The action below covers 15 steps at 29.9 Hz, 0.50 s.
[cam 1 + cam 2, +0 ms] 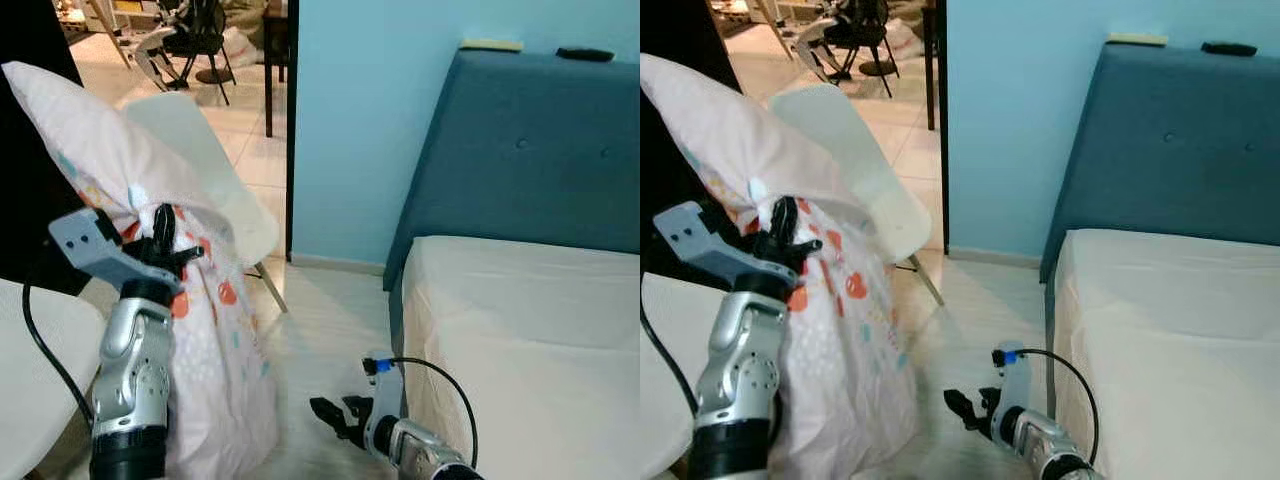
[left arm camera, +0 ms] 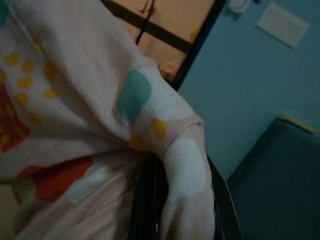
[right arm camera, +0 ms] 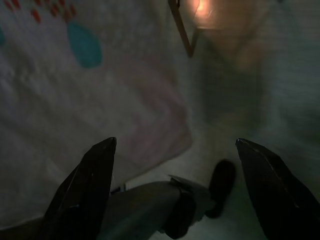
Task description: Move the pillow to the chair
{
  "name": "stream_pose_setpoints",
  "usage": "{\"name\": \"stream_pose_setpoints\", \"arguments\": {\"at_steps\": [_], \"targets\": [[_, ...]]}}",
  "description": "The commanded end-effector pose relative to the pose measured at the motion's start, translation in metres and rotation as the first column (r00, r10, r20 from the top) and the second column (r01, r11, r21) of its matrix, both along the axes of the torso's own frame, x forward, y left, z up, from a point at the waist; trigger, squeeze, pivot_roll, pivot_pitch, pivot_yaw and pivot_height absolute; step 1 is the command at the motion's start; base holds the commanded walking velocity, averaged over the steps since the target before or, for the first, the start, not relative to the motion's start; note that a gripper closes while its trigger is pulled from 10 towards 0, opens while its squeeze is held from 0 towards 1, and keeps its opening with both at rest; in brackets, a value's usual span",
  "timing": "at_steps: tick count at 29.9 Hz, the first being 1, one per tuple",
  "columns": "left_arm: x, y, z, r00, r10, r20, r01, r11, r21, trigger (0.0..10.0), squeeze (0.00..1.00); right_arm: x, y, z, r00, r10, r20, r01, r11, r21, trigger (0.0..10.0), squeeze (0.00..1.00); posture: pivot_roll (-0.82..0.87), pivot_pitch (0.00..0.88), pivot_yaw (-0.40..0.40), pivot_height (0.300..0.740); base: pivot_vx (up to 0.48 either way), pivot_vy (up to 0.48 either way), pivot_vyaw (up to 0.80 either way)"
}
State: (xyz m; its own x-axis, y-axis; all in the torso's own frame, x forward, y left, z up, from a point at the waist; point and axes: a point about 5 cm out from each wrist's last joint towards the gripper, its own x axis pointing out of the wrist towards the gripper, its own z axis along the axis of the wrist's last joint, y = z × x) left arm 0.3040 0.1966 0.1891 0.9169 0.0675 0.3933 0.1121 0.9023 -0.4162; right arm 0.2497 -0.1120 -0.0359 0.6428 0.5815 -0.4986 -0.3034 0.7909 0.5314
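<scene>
Right gripper (image 1: 335,413) hangs low over the floor beside the bed (image 1: 520,340), jaws spread wide, holding nothing. Left gripper (image 1: 163,240) is raised, jaws closed on a pinch of the pillow (image 1: 215,330) — fabric only, as the left wrist view confirms. The pillow hangs from that pinch, its lower end near the floor. Beyond it stands the white chair (image 1: 215,170). Risk: the thin fold may slip free, or the trailing end may catch the chair's seat edge — a higher lift looks necessary.
</scene>
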Motion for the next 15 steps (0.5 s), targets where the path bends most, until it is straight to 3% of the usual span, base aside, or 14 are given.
{"name": "stream_pose_setpoints", "arguments": {"at_steps": [1,7,10,15], "targets": [[0.0001,-0.0087,0.0213,0.995,-0.038,0.089,0.036,0.999,0.025,10.0,0.00,-0.0040,-0.0018,-0.0030,1.000,-0.015,-0.016,0.015,1.000,0.013,10.0,0.00,-0.04,0.077,-0.026,0.740,0.480,0.000,0.00],[-0.0002,-0.0119,0.0207,0.995,-0.048,0.085,0.046,0.999,0.022,10.0,0.00,-0.0041,0.0008,-0.0022,1.000,0.020,-0.003,-0.020,1.000,0.010,10.0,0.00,-0.03,0.076,-0.028,0.740,0.480,0.000,0.00],[-0.0002,-0.0127,0.0204,0.995,-0.052,0.082,0.050,0.999,0.021,10.0,0.00,-0.0032,-0.0003,-0.0019,0.999,0.038,0.011,-0.038,0.999,-0.028,10.0,0.00,-0.03,0.076,-0.029,0.740,0.480,0.000,0.79],[0.0003,-0.0143,0.0204,0.995,-0.057,0.077,0.056,0.998,0.023,10.0,0.00,-0.0037,0.0004,-0.0016,0.999,0.037,0.004,-0.037,0.999,0.003,10.0,0.00,-0.03,0.073,-0.028,0.740,0.480,0.000,0.78]]}}
